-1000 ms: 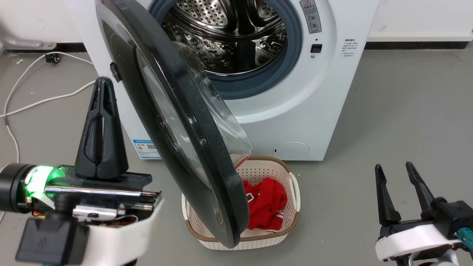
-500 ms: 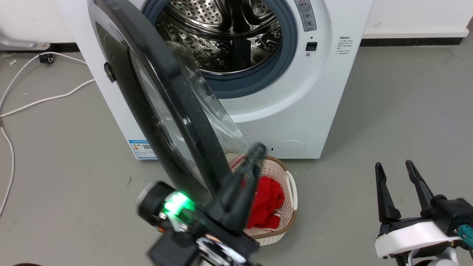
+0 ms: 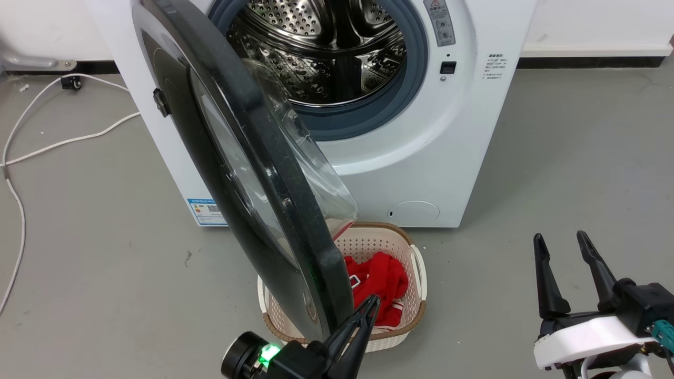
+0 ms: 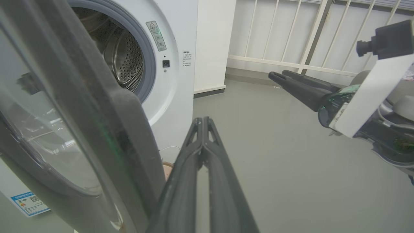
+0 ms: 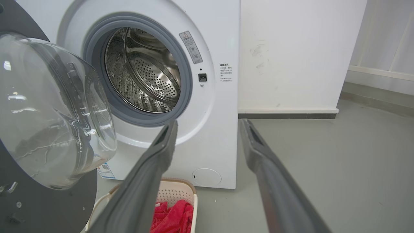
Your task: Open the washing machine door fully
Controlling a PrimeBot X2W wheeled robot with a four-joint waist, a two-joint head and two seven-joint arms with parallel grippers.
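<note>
White cable trails over the floor at far left. Next comes the door, hinged on the washer's left side. It stands about half open, edge-on to the head camera, with its glass bowl facing the drum and its lower rim hanging over the basket.

The left gripper has its fingers pressed together with nothing between them. Its tip sits just beside the door's lower rim on the bowl side; I cannot tell whether it touches. The arm comes up from the bottom of the head view, with the fingers slanting up and to the right.

The step in hand looks like pushing the door wider. That should go best with the closed fingers flat against the inner rim, well away from the hinge. The push should sweep left along the door's arc rather than in a straight line, keeping above the basket and its red cloth and off the glass, where the tip could slip.

The washer shows its drum bare. At far right the right gripper rests low and well apart from the door, its fingers spread wide and pointing up.
</note>
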